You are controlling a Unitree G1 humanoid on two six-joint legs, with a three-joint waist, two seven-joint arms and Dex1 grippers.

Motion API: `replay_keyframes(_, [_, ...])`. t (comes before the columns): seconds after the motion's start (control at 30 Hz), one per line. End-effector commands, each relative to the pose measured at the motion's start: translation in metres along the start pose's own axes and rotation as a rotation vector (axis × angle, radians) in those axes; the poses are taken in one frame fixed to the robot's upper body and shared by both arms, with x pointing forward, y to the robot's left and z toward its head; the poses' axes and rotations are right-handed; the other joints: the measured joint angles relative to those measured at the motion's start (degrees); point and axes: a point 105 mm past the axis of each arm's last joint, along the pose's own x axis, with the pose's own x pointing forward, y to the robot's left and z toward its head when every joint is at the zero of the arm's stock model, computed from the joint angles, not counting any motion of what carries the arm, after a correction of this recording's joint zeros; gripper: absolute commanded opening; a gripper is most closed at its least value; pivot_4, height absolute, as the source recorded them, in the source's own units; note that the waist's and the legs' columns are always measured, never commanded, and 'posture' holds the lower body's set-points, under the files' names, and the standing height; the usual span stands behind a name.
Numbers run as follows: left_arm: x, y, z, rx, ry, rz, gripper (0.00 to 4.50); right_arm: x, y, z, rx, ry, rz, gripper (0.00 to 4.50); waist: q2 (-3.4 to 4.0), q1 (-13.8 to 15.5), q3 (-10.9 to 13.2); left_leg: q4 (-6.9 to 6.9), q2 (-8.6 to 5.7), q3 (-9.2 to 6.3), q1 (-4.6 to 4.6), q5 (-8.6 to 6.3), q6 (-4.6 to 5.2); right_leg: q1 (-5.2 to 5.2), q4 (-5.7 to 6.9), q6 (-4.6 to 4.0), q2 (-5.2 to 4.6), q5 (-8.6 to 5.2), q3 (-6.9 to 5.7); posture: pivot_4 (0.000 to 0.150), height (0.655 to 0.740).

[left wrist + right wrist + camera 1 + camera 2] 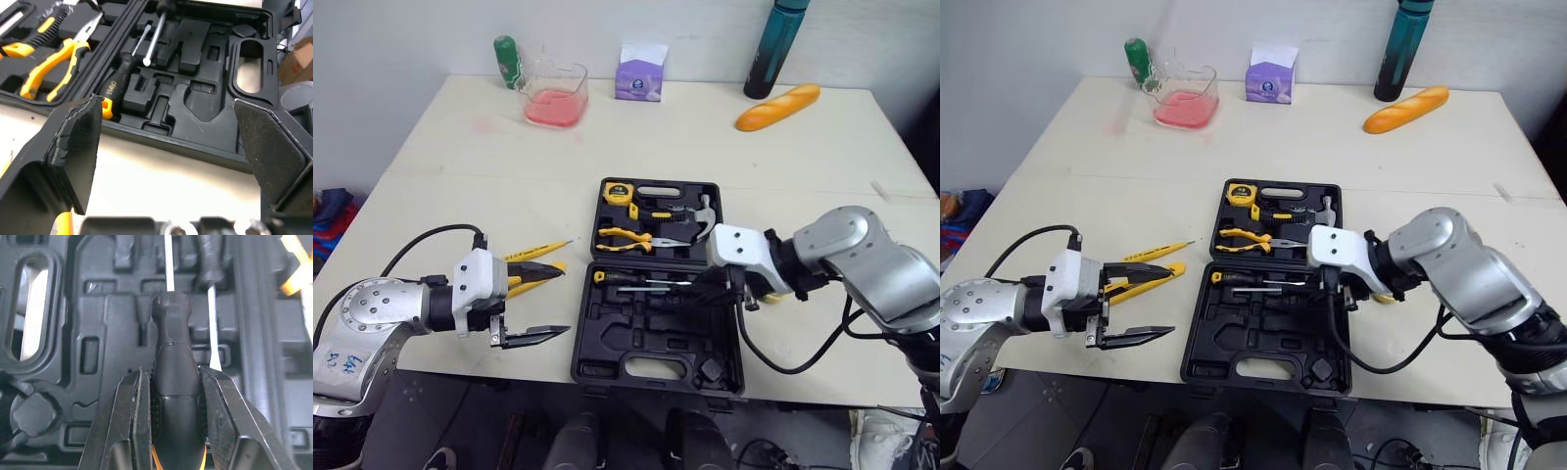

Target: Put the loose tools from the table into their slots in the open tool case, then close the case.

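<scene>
Right gripper (171,374): clamped on the black screwdriver (171,333) by its handle, shaft over the moulded slots.
Tool case (597,333): open, mid-table.
Left gripper (560,300): spread wide at the case's 9 o'clock.
Yellow tools (536,251): loose beside that gripper, one partly hidden (possibly a utility knife).

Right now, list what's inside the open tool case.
In the tool case, rear half: tape measure, yellow-handled pliers, hammer. Front half: one seated screwdriver and empty slots; the right gripper holds a second screwdriver over them. Slots beneath that gripper are empty.

Black tool case (641,343), yellow-handled pliers (619,236)
</scene>
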Motion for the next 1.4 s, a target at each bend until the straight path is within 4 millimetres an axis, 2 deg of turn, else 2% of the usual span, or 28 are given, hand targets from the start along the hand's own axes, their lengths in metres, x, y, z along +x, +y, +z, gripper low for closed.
replay_keyframes(0.03, [0.0,-0.006,0.007,0.025,-0.005,-0.015,4.5,0.007,0.002,0.012,-0.028,-0.007,-0.037,1.02,-0.04,-0.16,0.03,0.0,0.01,0.02,0.0,0.0,0.0,0.0,0.01,0.0,0.01,0.0,0.0,0.15,0.74])
replay_keyframes(0.3, [0.0,-0.011,0.003,0.014,0.015,-0.032,4.5,0.017,0.002,0.005,-0.02,0.032,-0.08,1.02,-0.07,0.05,0.03,0.02,0.01,0.01,0.01,0.0,0.0,-0.01,0.07,-0.01,0.0,-0.01,0.0,0.15,0.74])
replay_keyframes(0.77, [-0.002,-0.01,-0.001,0.019,0.024,-0.026,4.5,0.014,0.003,-0.007,-0.008,0.092,-0.081,1.02,-0.08,-0.04,0.03,0.02,0.01,0.0,0.01,0.01,0.0,-0.01,0.07,-0.01,0.01,-0.01,0.0,0.15,0.74])
replay_keyframes(1.37, [0.0,-0.012,0.0,0.02,0.03,-0.022,4.5,0.024,0.001,-0.008,0.033,0.075,-0.103,1.02,-0.14,-0.12,0.0,0.03,0.03,0.0,0.04,0.01,0.0,0.01,0.09,-0.01,0.01,-0.01,0.01,0.15,0.74])
replay_keyframes(1.4, [0.001,-0.012,0.0,0.021,0.03,-0.022,4.5,0.024,0.001,-0.008,0.033,0.076,-0.101,1.52,-0.14,-0.13,0.0,0.03,0.03,0.01,0.04,0.01,0.0,0.01,0.09,-0.01,0.01,-0.01,0.01,0.15,0.74])
